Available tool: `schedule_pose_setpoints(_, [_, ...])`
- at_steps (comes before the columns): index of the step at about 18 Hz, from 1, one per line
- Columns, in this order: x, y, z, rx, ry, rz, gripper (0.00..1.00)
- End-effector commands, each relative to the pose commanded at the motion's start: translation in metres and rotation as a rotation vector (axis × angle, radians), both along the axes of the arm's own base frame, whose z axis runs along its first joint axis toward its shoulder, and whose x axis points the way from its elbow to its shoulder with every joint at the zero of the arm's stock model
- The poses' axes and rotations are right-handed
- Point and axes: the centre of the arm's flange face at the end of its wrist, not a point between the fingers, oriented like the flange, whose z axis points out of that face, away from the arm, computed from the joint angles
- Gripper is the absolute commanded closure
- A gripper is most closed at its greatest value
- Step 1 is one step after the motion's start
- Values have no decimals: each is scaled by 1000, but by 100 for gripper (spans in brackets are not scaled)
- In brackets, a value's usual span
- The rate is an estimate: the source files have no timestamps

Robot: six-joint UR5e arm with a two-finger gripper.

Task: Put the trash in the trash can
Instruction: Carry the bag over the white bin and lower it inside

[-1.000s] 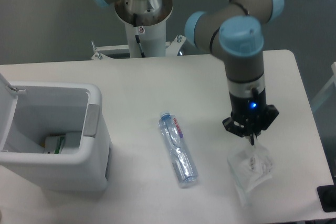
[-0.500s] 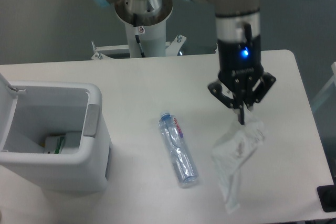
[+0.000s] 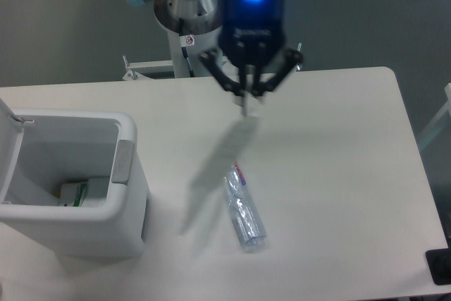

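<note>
My gripper (image 3: 245,106) is raised above the middle of the table, shut on the top of the clear plastic bag (image 3: 215,167). The bag trails down and to the left as a blurred, see-through streak. Partly behind that streak, the clear water bottle (image 3: 244,209) with its pink-red label lies flat on the table, below the gripper. At the left stands the white trash can (image 3: 130,195), lid swung open, well to the left of the gripper.
A white and green item (image 3: 72,192) lies inside the trash can. The arm's pedestal (image 3: 190,26) rises behind the table's far edge. A black object (image 3: 440,267) sits at the table's front right corner.
The gripper has swung up and left from the table's right side to above its middle, carrying the bag. The bottle and the trash can have not moved.
</note>
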Motion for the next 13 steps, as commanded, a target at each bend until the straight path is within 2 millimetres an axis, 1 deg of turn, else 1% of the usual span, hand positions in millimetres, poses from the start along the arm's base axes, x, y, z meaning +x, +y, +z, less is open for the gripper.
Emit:
schedule_pose_setpoints(2, [29, 7, -3, -20, 41, -82, 98])
schedule_pose_setpoints(3, [40, 7, -4, -30, 70, -125, 98])
schedule_pose_setpoints(5, [60, 5, -14, -64, 112, -201, 98])
schedule_pose_setpoints(7, [73, 1, -32, -103, 128, -257, 98])
schedule_pose_setpoints(9, [90, -3, -41, -121, 150, -309, 98])
schedule_pose_setpoints(10, [99, -3, -40, -120, 155, -325, 98])
schedule_pose_setpoints(11, [104, -2, -39, -117, 158, -334, 98])
schedule_pose_setpoints(13, [105, 0, -39, -117, 160, -340, 98])
